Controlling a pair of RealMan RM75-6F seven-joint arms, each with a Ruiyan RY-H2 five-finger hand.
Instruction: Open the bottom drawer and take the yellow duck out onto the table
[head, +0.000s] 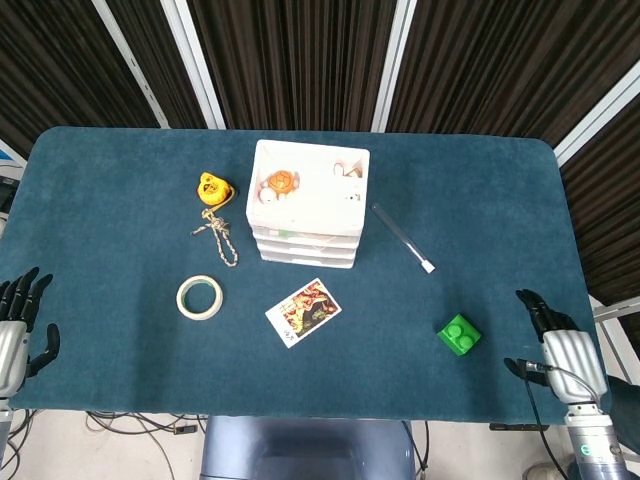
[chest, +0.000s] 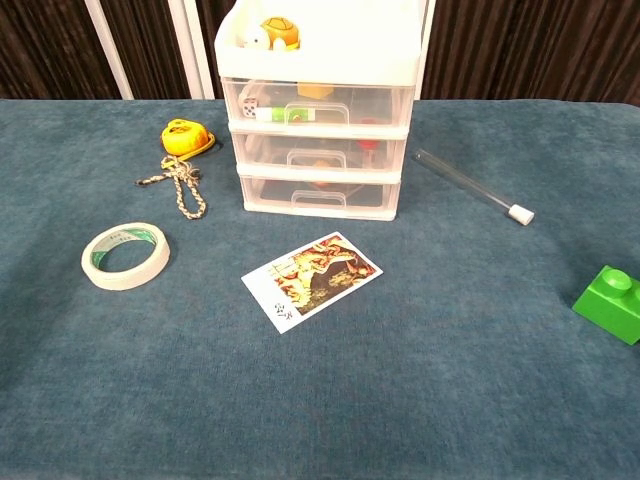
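Note:
A white three-drawer unit stands at the table's middle back, all drawers pushed in. Its bottom drawer is closed; what lies inside is too blurred to tell, and no yellow duck shows. The open tray on top holds an orange toy and small white pieces. My left hand hangs at the table's near left edge, fingers apart, holding nothing. My right hand is at the near right edge, fingers apart and empty. Neither hand shows in the chest view.
A yellow tape measure and a knotted rope lie left of the drawers. A tape roll and a picture card lie in front. A clear tube and a green brick sit right.

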